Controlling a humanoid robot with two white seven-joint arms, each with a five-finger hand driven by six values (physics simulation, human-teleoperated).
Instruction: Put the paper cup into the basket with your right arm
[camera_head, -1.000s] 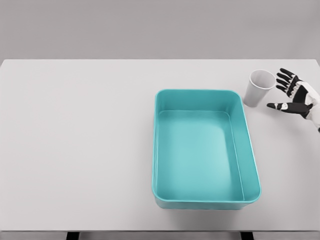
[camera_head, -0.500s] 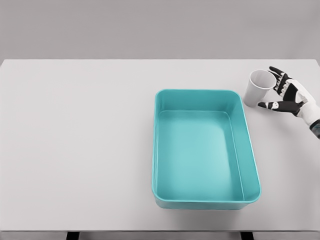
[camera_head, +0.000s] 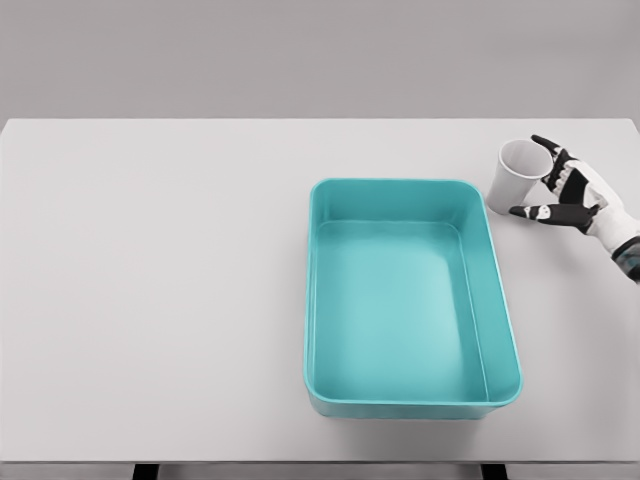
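Head view: a pale grey table (camera_head: 160, 300) before a grey wall. A white paper cup (camera_head: 517, 175) stands upright beside the teal basket's (camera_head: 505, 320) far-right corner; right hand (camera_head: 572, 190), fingers spread, just beside it.

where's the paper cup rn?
Head view: the paper cup stands upright on the table at far right, just beyond the basket's back-right corner, with the right hand beside it.
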